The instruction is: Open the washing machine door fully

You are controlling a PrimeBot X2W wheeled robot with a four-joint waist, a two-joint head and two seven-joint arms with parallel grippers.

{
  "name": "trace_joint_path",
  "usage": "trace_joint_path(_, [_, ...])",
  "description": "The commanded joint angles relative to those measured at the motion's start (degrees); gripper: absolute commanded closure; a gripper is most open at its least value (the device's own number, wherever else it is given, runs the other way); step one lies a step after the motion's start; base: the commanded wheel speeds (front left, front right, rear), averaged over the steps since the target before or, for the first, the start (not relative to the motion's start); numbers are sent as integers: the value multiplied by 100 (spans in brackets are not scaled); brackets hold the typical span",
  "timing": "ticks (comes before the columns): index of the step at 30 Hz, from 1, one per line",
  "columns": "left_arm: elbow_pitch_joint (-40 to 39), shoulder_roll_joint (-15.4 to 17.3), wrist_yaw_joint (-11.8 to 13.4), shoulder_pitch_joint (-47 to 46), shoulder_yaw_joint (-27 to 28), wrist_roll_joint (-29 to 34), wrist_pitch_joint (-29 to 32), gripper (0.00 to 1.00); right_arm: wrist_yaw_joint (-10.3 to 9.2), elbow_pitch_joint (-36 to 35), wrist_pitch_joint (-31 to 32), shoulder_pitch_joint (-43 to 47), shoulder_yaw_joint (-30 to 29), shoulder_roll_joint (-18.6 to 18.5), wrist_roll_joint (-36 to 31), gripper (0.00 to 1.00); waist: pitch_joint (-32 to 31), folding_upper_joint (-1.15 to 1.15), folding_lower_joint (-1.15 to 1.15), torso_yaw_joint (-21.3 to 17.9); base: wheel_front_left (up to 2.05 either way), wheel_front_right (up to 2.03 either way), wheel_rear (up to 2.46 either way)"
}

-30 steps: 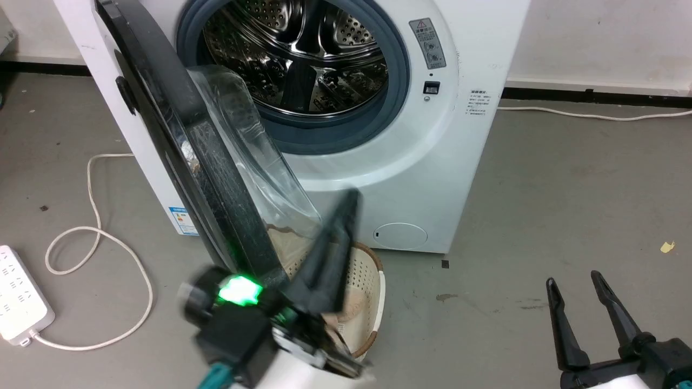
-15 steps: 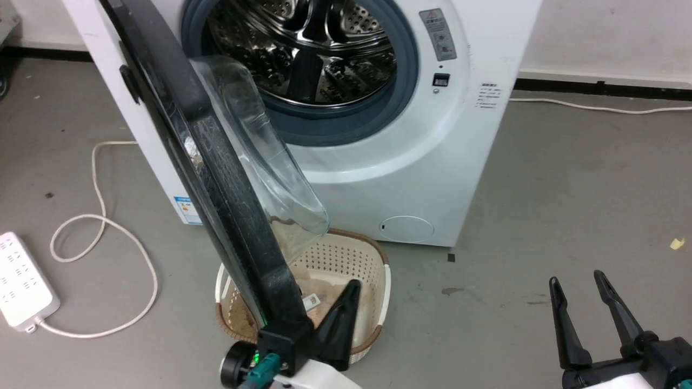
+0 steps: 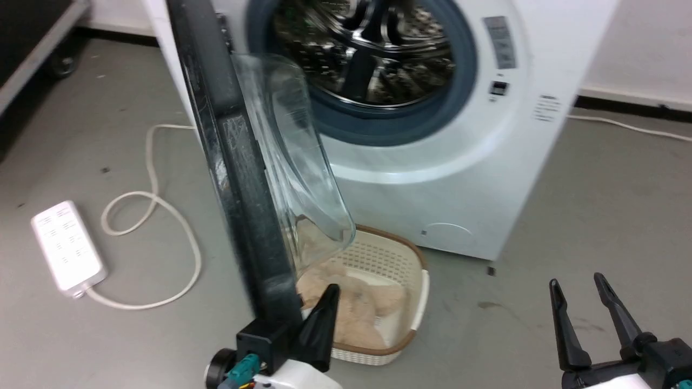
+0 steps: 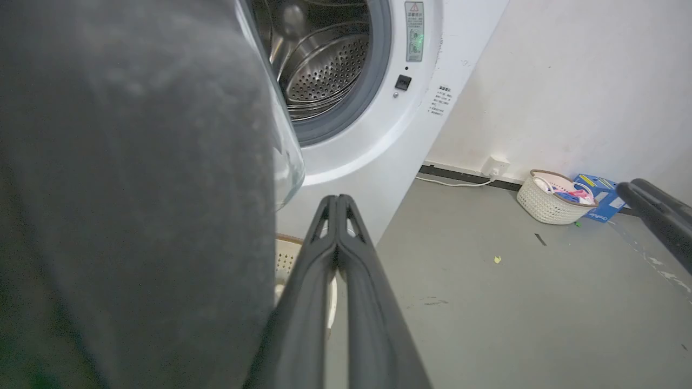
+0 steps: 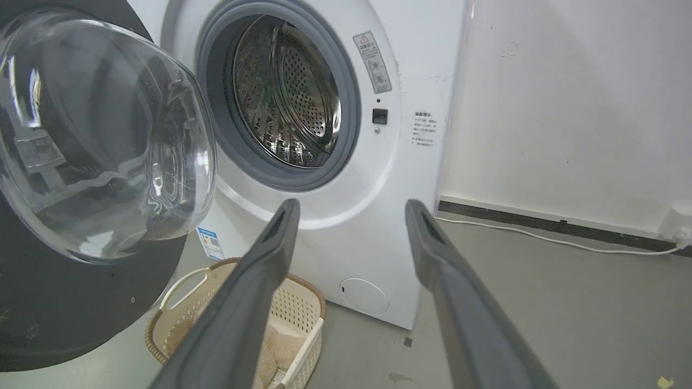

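1. Status: the washing machine door (image 3: 238, 178) stands swung well clear of the washing machine (image 3: 432, 178). In the head view it runs nearly edge-on from top centre-left down to the bottom edge. The drum opening at upper centre is fully exposed.
2. Judgement: most of the swing is done. I cannot tell whether the hinge is at its stop, so a last outward push may remain.
3. Left end effector (image 3: 319, 324): fingers pressed together, gripping nothing, at bottom centre just beside the door's lower rim. Contact cannot be judged.
4. Right end effector (image 3: 574, 279): fingers spread and empty, at lower right, well apart from the door.
5. Versus 1.0 s ago: the whole head view has shifted, so the camera moved. The washer now sits further right in frame.
6. The left end effector was a blur reaching up to mid-frame beside the glass bowl; it is now low at the bottom edge.
7. The right end effector keeps its frame position.
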Motion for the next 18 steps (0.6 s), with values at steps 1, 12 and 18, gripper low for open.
trace_joint_path(1, [37, 129, 87, 81, 151, -33, -32, 100, 3, 21, -26, 14, 13, 22, 10, 0, -59, 0, 0, 284, 0, 0, 0])
trace_joint_path(12, [-8, 347, 233, 204, 418, -124, -51, 100, 3, 111, -26, 65, 112, 23, 9, 0, -84, 0, 0, 1344, 0, 0, 0])
trace_joint_path(18, [15, 504, 321, 56, 747, -258, -19, 100, 3, 82, -26, -56, 227, 23, -79, 0, 195, 0, 0, 1620, 0, 0, 0])
